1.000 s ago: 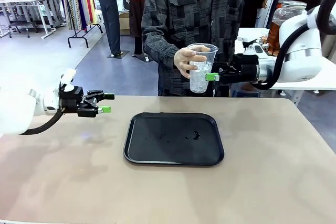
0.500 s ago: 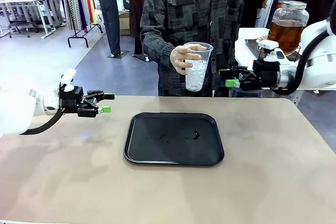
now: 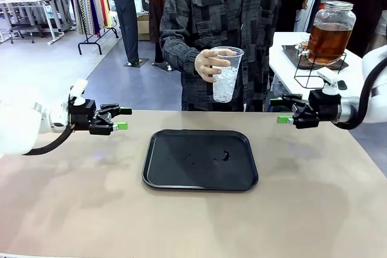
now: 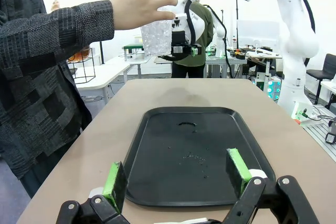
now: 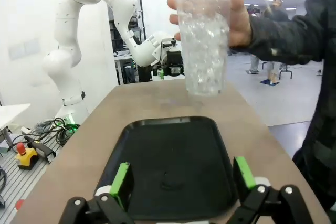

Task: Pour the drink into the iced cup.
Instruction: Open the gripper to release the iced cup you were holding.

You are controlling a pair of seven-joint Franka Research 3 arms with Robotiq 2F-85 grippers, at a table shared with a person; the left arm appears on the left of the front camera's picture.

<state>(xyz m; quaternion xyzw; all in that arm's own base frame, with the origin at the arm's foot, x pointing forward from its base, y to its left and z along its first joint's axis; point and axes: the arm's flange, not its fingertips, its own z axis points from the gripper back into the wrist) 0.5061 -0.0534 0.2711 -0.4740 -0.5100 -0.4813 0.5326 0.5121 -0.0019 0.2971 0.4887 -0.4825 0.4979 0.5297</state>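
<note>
A person's hand point(image 3: 208, 63) holds a clear plastic cup of ice point(image 3: 226, 75) above the far edge of the table; the same cup point(image 5: 202, 40) hangs over the tray in the right wrist view, and the cup point(image 4: 156, 34) appears in the left wrist view too. The amber drink fills a large glass jar point(image 3: 329, 33) with a metal lid on a wire stand on the white side table. My right gripper point(image 3: 284, 110) is open and empty, right of the cup. My left gripper point(image 3: 123, 119) is open and empty at the table's left.
A black tray point(image 3: 201, 159) with a few wet drops lies at the table's middle. The wire stand point(image 3: 320, 69) sits on a white table behind my right arm. Clothes racks and other people stand far behind.
My right gripper has pulled back to the right and lower, away from the cup. The person raised the cup slightly. The jar has come into full view. The left arm stayed still.
</note>
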